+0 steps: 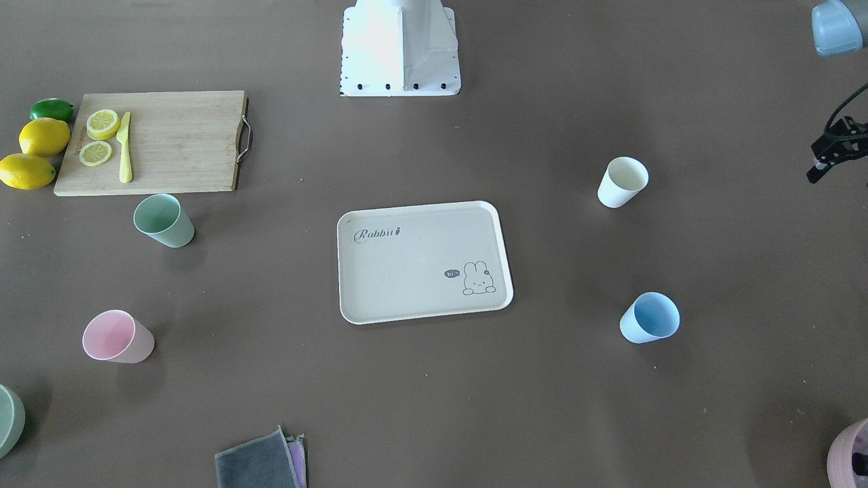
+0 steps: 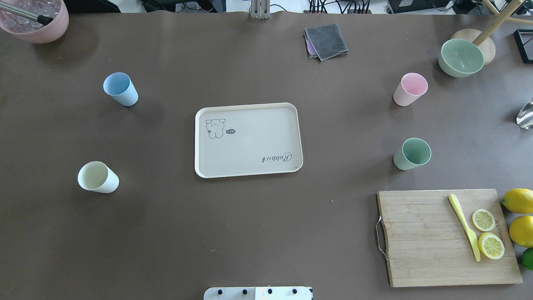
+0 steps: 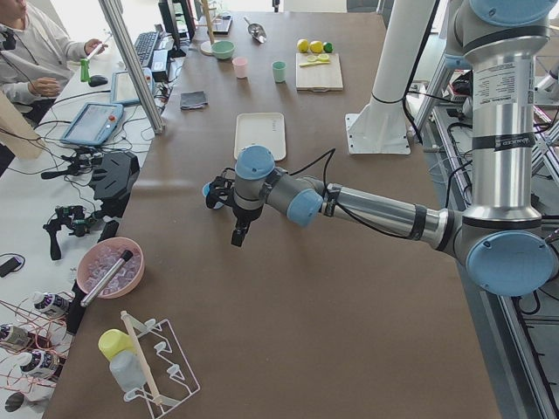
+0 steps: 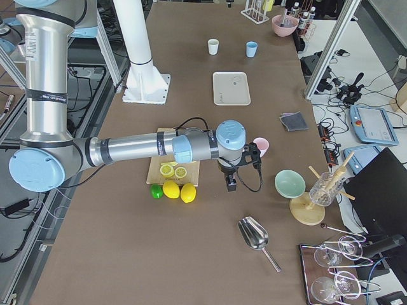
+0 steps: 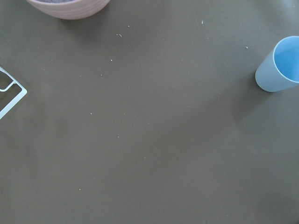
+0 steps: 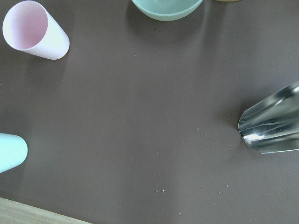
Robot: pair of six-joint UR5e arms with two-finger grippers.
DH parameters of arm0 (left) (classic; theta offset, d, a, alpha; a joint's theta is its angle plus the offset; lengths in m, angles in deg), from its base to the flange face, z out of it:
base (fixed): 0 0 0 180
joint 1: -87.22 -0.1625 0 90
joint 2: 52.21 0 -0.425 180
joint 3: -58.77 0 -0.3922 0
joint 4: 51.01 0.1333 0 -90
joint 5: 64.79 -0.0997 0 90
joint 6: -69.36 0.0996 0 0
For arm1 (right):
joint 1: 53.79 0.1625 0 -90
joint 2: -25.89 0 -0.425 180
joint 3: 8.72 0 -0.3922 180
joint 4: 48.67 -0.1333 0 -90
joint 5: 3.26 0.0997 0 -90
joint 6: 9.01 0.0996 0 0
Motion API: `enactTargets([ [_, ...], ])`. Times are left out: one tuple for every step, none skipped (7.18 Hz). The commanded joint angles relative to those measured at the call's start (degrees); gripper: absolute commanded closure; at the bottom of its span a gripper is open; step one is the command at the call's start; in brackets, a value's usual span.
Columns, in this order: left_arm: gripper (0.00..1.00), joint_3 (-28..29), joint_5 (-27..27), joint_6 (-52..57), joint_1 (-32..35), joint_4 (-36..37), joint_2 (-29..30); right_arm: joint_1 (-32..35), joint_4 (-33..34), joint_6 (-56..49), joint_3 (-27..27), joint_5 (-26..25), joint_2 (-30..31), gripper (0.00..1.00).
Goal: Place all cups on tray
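Observation:
The cream rabbit tray [image 2: 250,162] lies mid-table with nothing on it. All the cups stand upright on the table around it: light blue [image 2: 120,88] and cream white [image 2: 98,177] on my left, pale pink [image 2: 410,88] and mint green [image 2: 412,154] on my right. My left gripper [image 3: 237,236] hovers above the table beyond the blue cup [image 5: 279,65], off the tray's left side; only part of it shows in the front view [image 1: 824,163]. My right gripper [image 4: 230,185] hovers near the pink cup [image 6: 35,30]. Both grippers are open.
A wooden cutting board [image 2: 420,250] with lemon slices and a yellow knife, and lemons [image 2: 518,200] beside it, sit front right. A green bowl [image 2: 461,57], a metal scoop [image 6: 273,121], a grey cloth [image 2: 326,41] and a pink bowl [image 2: 39,21] stand around the edges.

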Motion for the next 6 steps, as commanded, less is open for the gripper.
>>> enactTargets([
  [0.02, 0.41, 2.08, 0.22, 0.07, -5.55, -3.51, -0.24, -1.76, -0.17, -0.12, 0.58, 0.54, 0.00],
  [0.02, -0.02, 1.99, 0.22, 0.33, -5.58, -3.61, -0.68, -2.73, -0.25, -0.20, 0.58, 0.98, 0.00],
  [0.02, -0.46, 2.08, -0.65, 0.42, -5.58, -3.69, -1.20, -4.65, -0.34, -0.12, 0.66, 1.51, 0.00],
  [0.02, -0.55, 2.08, -0.65, 0.68, -5.58, -3.78, -3.30, -8.41, 0.09, -0.12, 0.66, 2.47, 0.00],
  [0.02, -0.90, 2.08, -0.57, 0.94, -5.66, -4.39, -6.02, -9.41, 4.54, -0.03, 0.66, 2.48, 0.00],
  [0.02, -0.99, 2.08, -0.22, 0.95, -5.67, -4.48, -10.66, -12.64, 14.41, 0.06, 0.49, 1.96, 0.01],
])
